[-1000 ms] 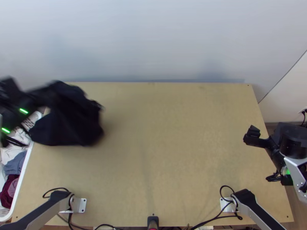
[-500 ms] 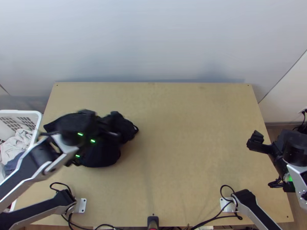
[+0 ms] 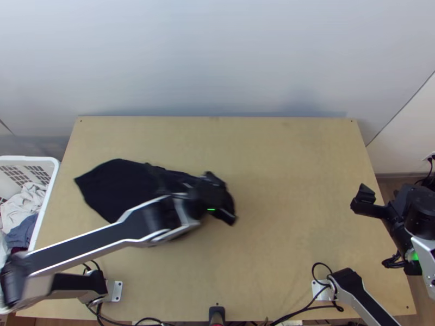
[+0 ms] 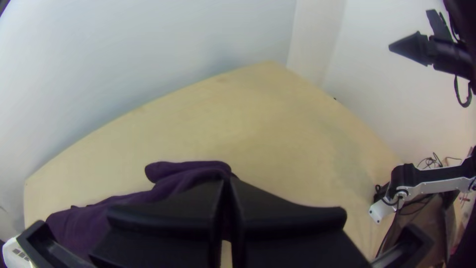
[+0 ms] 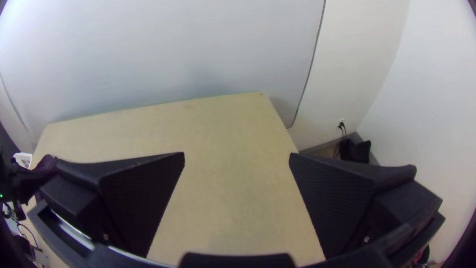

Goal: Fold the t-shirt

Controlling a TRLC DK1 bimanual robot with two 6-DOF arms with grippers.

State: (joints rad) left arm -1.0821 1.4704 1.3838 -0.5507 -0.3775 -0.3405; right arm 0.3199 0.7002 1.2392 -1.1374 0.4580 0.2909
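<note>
Table (image 3: 304,190): light wood. Its middle and right-hand portion are judged the best ground for spreading, well apart from the white basket (image 3: 48,201) at the left edge.

T-shirt (image 3: 122,187): dark, found on the left half of the table, bunched and partly layered. It tapers to a pointed end (image 3: 81,179) near the basket; its opposite end is gathered at the left gripper (image 4: 227,191). No finished fold is seen. The step in hand is judged to be laying out, with the task at an early stage.

Left gripper: clenched, with cloth pinched between its fingers. The grip should be kept low and drawn slowly toward the table's middle, so that the trailing fabric is straightened by its own drag. If lifted high or swung quickly, the cloth would likely be dropped in a heap.

Right gripper (image 5: 237,159): released, fingers wide apart, holding nothing, by the table's right side. It should be brought in only once a free edge can be picked out; a single layer should be taken, and gentle tension applied from both sides before lowering.

Rounded fold (image 4: 161,171) beside the left fingers: a doubled layer is suspected. It should be opened out before any crease is made, or the error will be carried through every later fold.
</note>
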